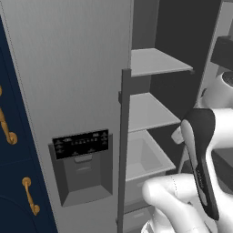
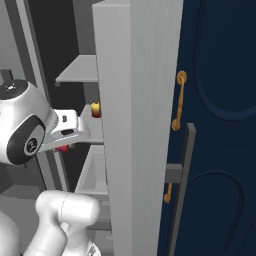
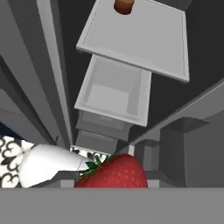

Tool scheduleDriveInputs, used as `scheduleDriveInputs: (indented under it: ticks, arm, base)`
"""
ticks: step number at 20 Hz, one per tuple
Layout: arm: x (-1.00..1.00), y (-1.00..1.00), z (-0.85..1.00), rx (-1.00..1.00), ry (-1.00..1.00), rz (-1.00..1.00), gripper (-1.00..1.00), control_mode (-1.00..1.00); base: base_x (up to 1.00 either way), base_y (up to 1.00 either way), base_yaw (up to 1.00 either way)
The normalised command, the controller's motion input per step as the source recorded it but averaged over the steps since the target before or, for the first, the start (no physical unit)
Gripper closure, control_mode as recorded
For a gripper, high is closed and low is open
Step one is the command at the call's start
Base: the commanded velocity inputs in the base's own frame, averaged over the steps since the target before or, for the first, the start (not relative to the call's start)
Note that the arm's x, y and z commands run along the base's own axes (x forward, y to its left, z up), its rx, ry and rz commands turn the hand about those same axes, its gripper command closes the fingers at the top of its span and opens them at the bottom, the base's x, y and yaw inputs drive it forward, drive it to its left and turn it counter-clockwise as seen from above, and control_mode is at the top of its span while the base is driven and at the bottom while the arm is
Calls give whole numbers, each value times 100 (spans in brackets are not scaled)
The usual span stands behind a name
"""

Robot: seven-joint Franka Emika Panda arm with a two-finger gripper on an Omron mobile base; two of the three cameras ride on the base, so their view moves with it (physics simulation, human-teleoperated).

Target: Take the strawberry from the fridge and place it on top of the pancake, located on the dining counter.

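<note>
Presently the small bright red strawberry [image 3: 114, 173] with green leaves sits at the very bottom of the hand view, directly at the gripper [image 2: 63, 147], whose jaws are pinched on it. A red speck under the hand in the right base view agrees. The tall grey fridge [image 1: 68, 68] stands open, its pale grey shelves [image 1: 150, 61] and a drawer [image 3: 114, 94] close beside the hand.

Risks, as judged:
- The fruit is small and rounded; it could squirt from the pinch under a jolt.
- Withdrawal past the shelf edges and the open grey door [image 2: 137, 125] could knock hand or fruit.
- A small yellow-and-red item [image 2: 95, 110] rests on a shelf nearby; it could be brushed off.
</note>
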Motion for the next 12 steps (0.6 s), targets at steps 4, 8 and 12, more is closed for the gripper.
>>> scheduleDriveInputs:
  ticks: [4, 8, 12]
  arm:
    - [-66, 0, -34, 0, 0, 0, 100, -100]
    - [-29, 0, -26, 0, -1, 0, 100, -100]
    - [0, 0, -21, 0, 0, 0, 100, -100]
  base:
    - [0, 0, 0]
    - [0, 0, 0]
    - [0, 0, 0]
